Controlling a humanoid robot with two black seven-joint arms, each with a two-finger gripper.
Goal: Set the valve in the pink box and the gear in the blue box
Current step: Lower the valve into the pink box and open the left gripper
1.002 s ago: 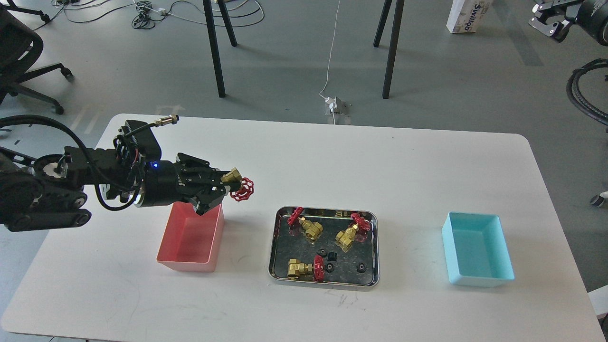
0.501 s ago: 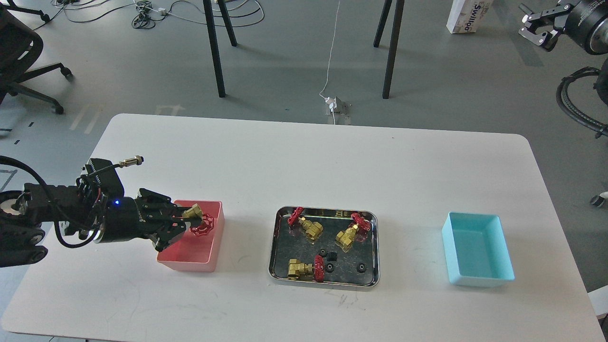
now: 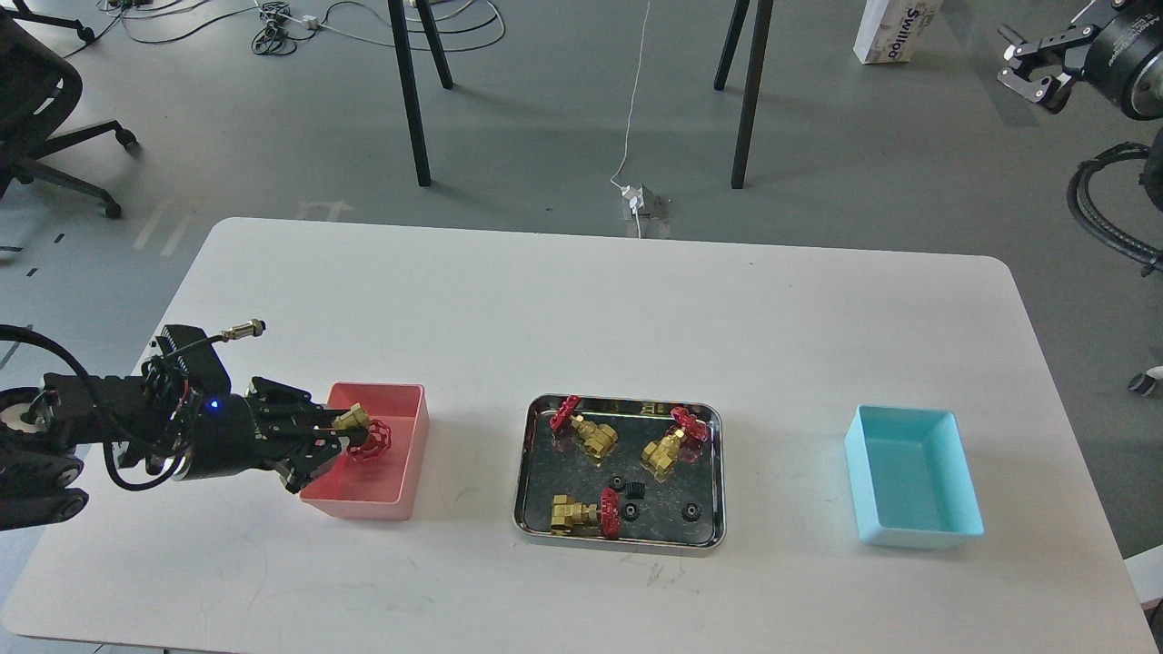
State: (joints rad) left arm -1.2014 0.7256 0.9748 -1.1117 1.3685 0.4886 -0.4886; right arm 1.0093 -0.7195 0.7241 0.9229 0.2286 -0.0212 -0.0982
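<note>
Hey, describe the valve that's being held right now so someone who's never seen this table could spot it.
Start at the pink box on the left of the white table. The left hand reaches over it, shut on a brass valve with a red handwheel. It alone is off the steel tray, where three like it lie.

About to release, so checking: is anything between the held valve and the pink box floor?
Nothing visible. The left gripper holds the valve over the pink box, and the floor seen under it is bare.
</note>
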